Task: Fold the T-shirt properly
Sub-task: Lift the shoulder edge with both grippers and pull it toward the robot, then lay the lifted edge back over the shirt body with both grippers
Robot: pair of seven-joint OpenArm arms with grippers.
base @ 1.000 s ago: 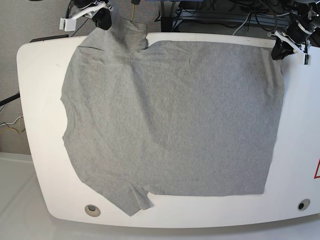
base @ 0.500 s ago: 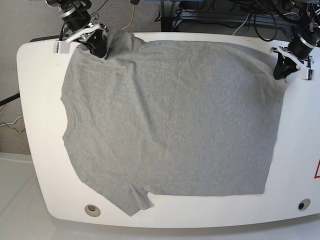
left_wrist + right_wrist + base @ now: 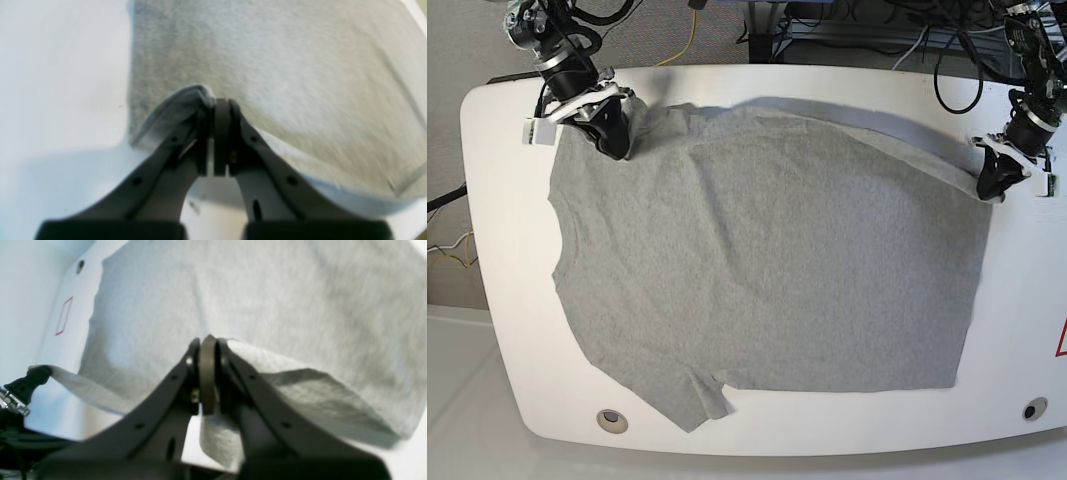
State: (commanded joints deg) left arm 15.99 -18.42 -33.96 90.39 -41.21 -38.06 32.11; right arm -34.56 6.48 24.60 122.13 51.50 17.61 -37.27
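Wrist views show both tools pinching T-shirt (image 3: pixel 767 250) edges.

Your base view is bright and evenly lit from above, sharp, with slight barrel bend at the counter (image 3: pixel 487 200) edges. A soft shadow runs under the T-shirt (image 3: pixel 767 260) along its lifted far edge. Both wrist views are soft: the fingers (image 3: pixel 230 140) sit out of focus up close, the cloth smears with motion blur, and the white counter is washed out bluish at left.
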